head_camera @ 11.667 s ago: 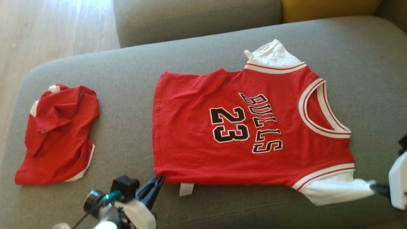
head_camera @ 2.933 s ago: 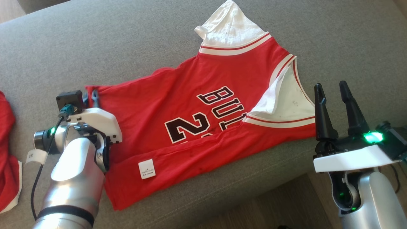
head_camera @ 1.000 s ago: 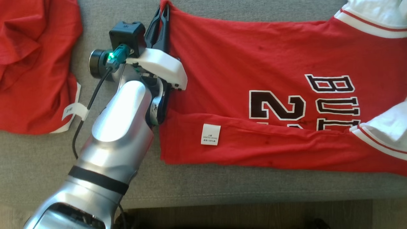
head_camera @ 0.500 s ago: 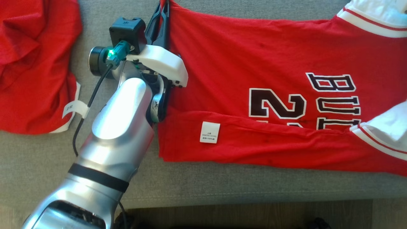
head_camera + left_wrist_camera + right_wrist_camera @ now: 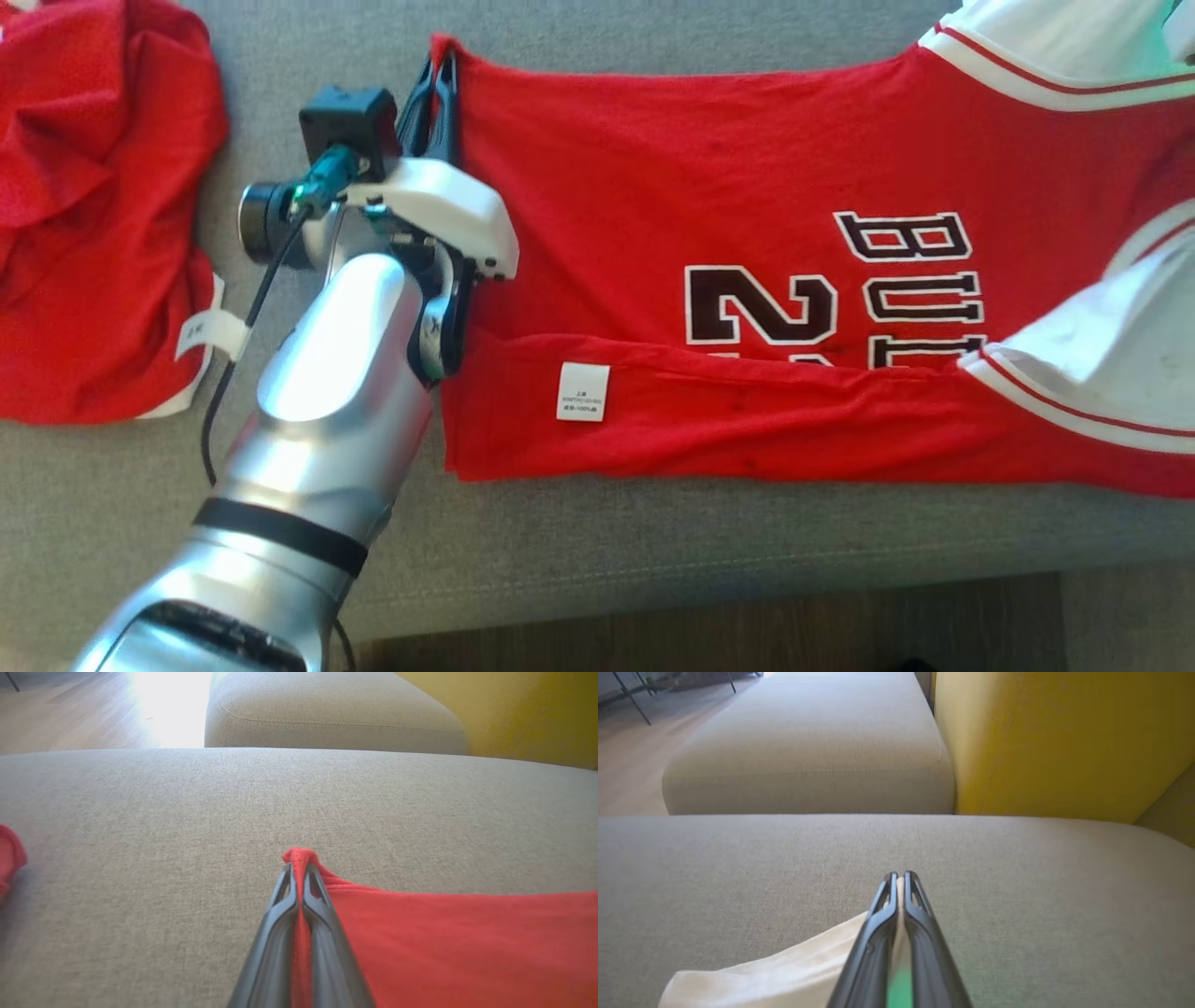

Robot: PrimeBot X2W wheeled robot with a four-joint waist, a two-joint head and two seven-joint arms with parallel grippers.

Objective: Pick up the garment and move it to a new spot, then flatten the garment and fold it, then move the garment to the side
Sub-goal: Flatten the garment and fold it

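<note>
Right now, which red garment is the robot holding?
The spread-out numbered jersey, pinched at its corner by the left hand; the crumpled garment lies apart.

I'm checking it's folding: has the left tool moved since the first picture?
Yes. The left tool went forward, from beside the near end of the crumpled red garment toward its far end.

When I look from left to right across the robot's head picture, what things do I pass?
Crumpled red garment → left gripper, pinching the corner of the red Bulls jersey → white label → black number 2 → BUL letters → white sleeve.
</note>
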